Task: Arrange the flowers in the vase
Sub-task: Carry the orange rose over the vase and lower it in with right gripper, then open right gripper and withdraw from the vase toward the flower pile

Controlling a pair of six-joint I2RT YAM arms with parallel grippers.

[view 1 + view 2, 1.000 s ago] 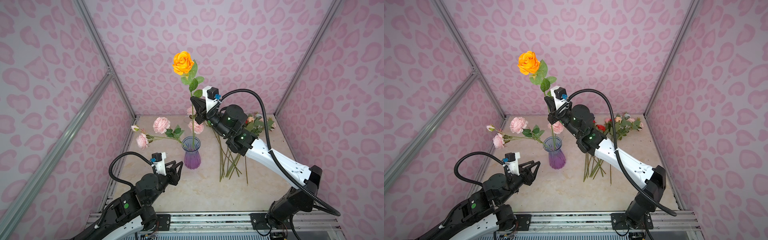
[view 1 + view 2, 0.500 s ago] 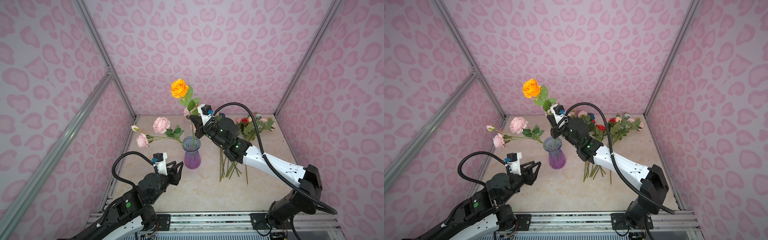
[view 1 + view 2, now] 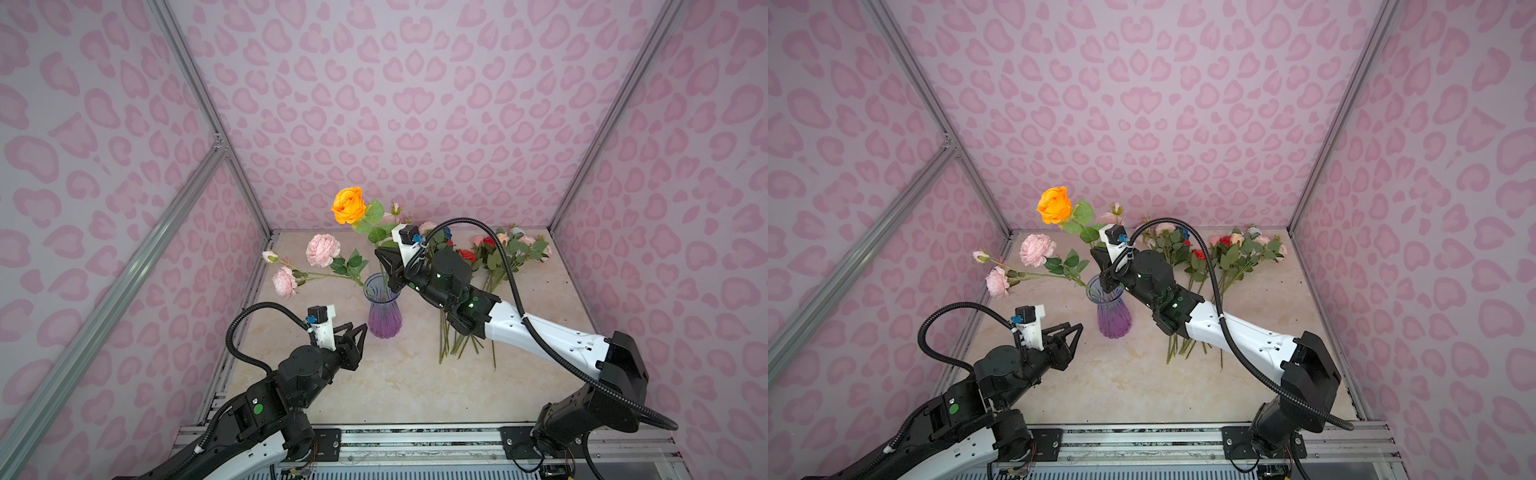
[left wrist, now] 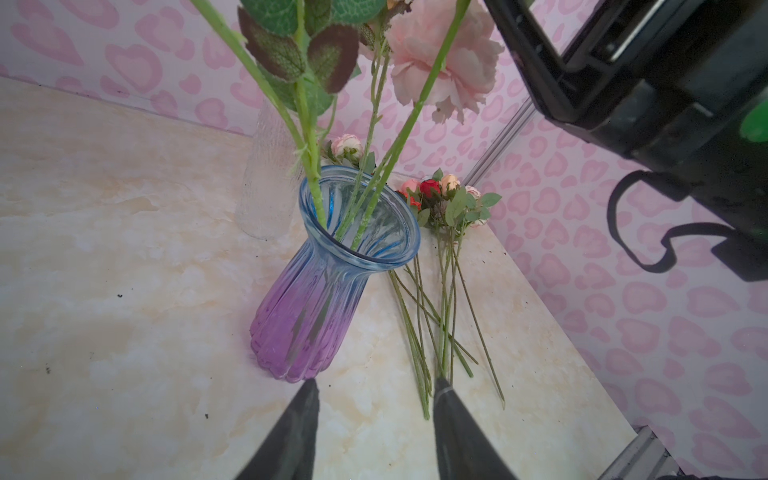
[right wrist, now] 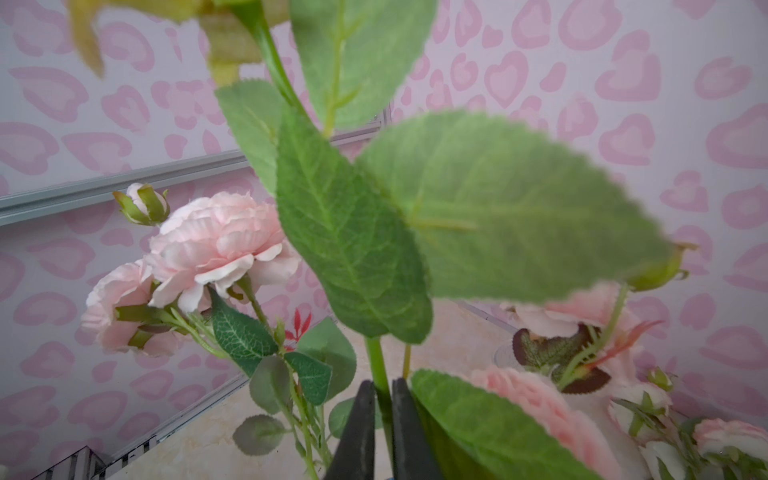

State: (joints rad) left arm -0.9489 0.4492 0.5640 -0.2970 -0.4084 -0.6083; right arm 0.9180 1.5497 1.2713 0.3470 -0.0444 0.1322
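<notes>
A blue-to-purple glass vase [image 3: 384, 307] [image 3: 1112, 311] [image 4: 316, 282] stands mid-table. Pale pink flowers [image 3: 322, 249] [image 3: 1036, 248] [image 5: 216, 241] lean out of it to the left. An orange rose [image 3: 348, 204] [image 3: 1054, 204] stands above the vase with its stem running down into the mouth. My right gripper [image 3: 386, 266] [image 3: 1102, 270] [image 5: 382, 386] is starting to open around that stem just over the rim. My left gripper [image 3: 357, 328] [image 3: 1071, 326] [image 4: 376, 384] is open and empty, well above the table to the left of the vase.
A pile of loose flowers [image 3: 498, 253] [image 3: 1229, 249] [image 4: 444, 199] lies on the table right of the vase, stems pointing forward under the right arm. A clear glass vase [image 4: 266, 187] stands behind the coloured one. Pink patterned walls close in three sides.
My right arm has come down with the orange rose, bringing the bloom much lower and the stem deeper into the vase. The left arm has barely moved.
</notes>
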